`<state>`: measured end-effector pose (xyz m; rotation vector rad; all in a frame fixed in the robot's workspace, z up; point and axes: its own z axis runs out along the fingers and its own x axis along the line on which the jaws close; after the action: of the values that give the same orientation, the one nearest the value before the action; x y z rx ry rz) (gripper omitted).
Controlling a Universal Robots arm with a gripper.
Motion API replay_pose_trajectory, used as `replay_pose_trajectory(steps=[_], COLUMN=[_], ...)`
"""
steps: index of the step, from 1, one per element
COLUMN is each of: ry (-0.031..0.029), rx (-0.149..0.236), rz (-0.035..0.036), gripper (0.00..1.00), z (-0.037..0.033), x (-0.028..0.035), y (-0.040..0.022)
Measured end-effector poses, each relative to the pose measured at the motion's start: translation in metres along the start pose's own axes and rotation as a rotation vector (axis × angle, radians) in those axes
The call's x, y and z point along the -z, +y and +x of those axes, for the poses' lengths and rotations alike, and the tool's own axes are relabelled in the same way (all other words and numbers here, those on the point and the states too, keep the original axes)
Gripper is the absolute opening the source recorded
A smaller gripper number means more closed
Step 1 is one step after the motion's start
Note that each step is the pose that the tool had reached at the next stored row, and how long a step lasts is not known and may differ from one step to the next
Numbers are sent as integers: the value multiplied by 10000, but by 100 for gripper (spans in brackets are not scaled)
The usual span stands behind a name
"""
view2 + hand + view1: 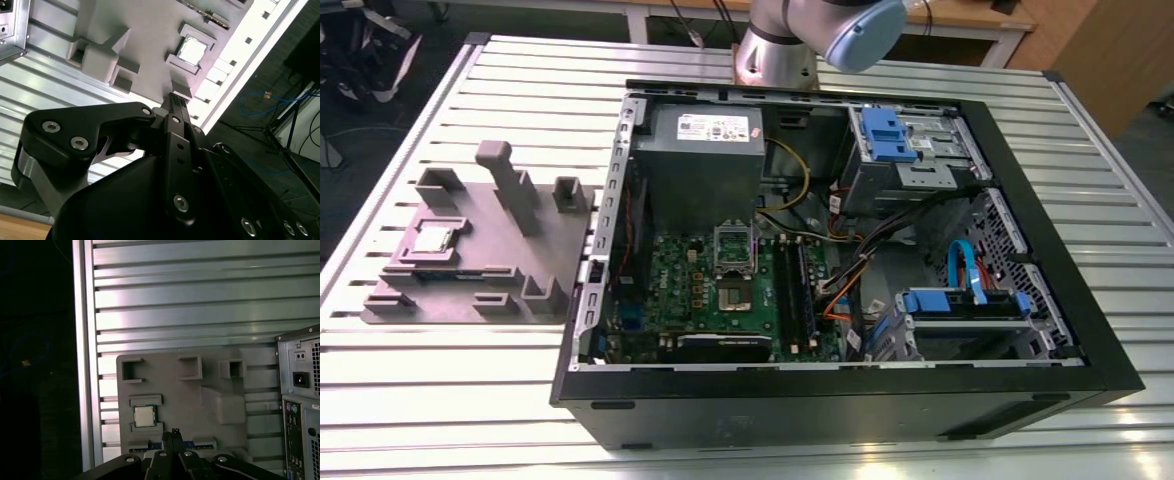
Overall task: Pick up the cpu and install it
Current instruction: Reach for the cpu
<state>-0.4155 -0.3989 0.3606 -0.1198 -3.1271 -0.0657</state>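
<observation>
**Approach stage: cpu not yet lifted**

The small square silver-topped cpu [144,416] sits seated in a recess of the grey moulded fixture plate [215,375]. The black gripper [175,432] hovers above the plate near the cpu, fingers pinched together and empty. Judgement: the pick calls for parted fingers centred over the cpu.

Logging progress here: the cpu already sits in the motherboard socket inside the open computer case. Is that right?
No. The cpu lies in a pocket of the grey fixture on the slatted table, outside the open computer case on the exterior view's left, not on the motherboard. The exterior view shows this.
</observation>
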Motion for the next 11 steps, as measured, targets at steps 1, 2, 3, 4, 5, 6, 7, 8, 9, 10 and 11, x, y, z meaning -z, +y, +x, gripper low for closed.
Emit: replay_pose_trajectory(steps=[1,2,3,4,5,6,7,8,9,10,11], ry=[1,1,2,3,2,3,3,4,4,4,3], rx=[0,1,0,1,1,1,1,1,1,0,0], rz=[0,-1,0,0,0,0,0,1,0,0,0], gripper=[10,10,10,10,10,10,10,10,10,10,10], z=[18,35,52,72,88,103,119,136,156,177,198], x=[-2,-5,-7,-9,-12,-14,-16,-18,-21,-23,-26], y=[-2,-3,-4,-6,-8,-9,-10,-11,-13,-15,-16])
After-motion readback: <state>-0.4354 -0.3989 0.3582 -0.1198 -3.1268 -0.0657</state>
